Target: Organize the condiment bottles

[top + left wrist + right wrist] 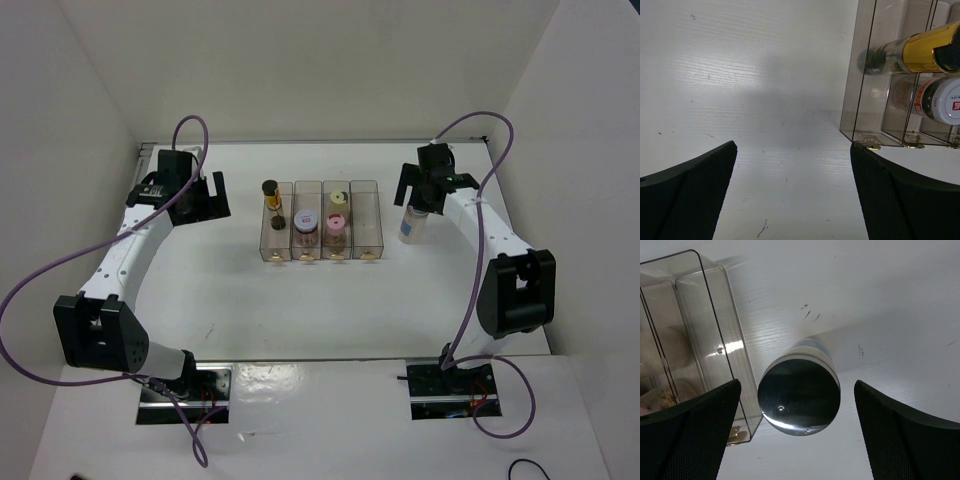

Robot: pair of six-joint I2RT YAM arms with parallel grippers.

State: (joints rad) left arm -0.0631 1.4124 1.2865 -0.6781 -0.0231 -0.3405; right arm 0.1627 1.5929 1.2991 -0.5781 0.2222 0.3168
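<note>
Taking 12 o'clock as the far side of the white surface [300, 310] in the view from above, the clear four-slot rack [366, 218] sits mid-surface. In its nearer half stand the white-lidded brown jar [305, 222], in the second slot from the left, and the pink jar [336, 224], in the third. At 12 o'clock of the pink one, in the same slot, is the cream jar with the dark-dotted lid [338, 198]. The slim black-capped amber bottle [272, 203] occupies the leftmost slot. It stands upright.

At 3 o'clock of the rack, outside it and just beside its rightmost wall, the grey-lidded blue-labelled jar [410, 224] stands upright on the surface. The right gripper [415, 198] hangs directly over it. The right wrist view shows its fingers [700, 435] spread wide, one on either side of the lid with a gap to each, so nothing is gripped.

At 9 o'clock of the rack, the left gripper [212, 197] is also spread wide and holds nothing. Its wrist view shows bare surface between the fingers, and the rack's corner is near one of them.
</note>
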